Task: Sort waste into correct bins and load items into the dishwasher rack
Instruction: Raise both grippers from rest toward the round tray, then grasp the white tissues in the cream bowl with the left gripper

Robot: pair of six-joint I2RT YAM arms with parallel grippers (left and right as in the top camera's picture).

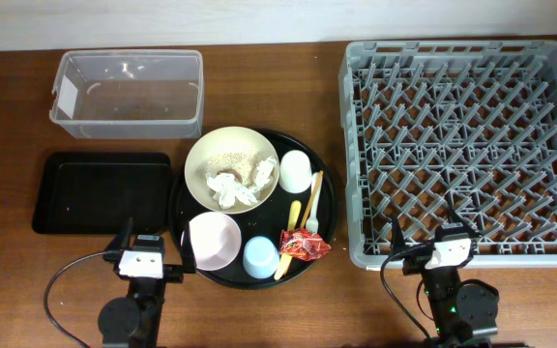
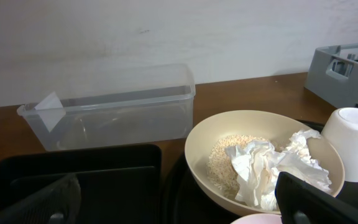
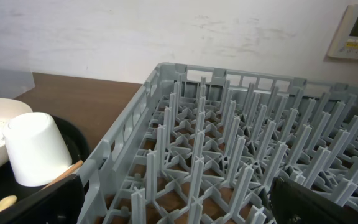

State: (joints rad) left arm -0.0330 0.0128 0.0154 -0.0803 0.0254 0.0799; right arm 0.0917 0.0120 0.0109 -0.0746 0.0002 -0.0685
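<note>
A round black tray point(image 1: 257, 220) holds a cream bowl point(image 1: 193, 155) with tissue wads point(image 1: 232, 188) and rice grains point(image 1: 228, 160), a white cup point(image 1: 296, 171), a pink bowl point(image 1: 213, 240), a blue cup point(image 1: 260, 256), a red wrapper point(image 1: 304, 246), a yellow knife point(image 1: 288, 249), a white fork point(image 1: 309, 220) and chopsticks point(image 1: 315, 193). The grey rack point(image 1: 348, 145) stands at the right. My left gripper point(image 1: 143, 253) is open and empty, in front of the shallow black tray point(image 1: 100, 193). My right gripper point(image 1: 450, 246) is open and empty at the rack's front edge.
The clear tub point(image 1: 129, 56) with a white label stands at the back left, behind the shallow black tray. In the left wrist view the cream bowl point(image 2: 197, 162) and tub point(image 2: 117, 118) lie ahead. The right wrist view looks over the rack's pegs point(image 3: 229, 143).
</note>
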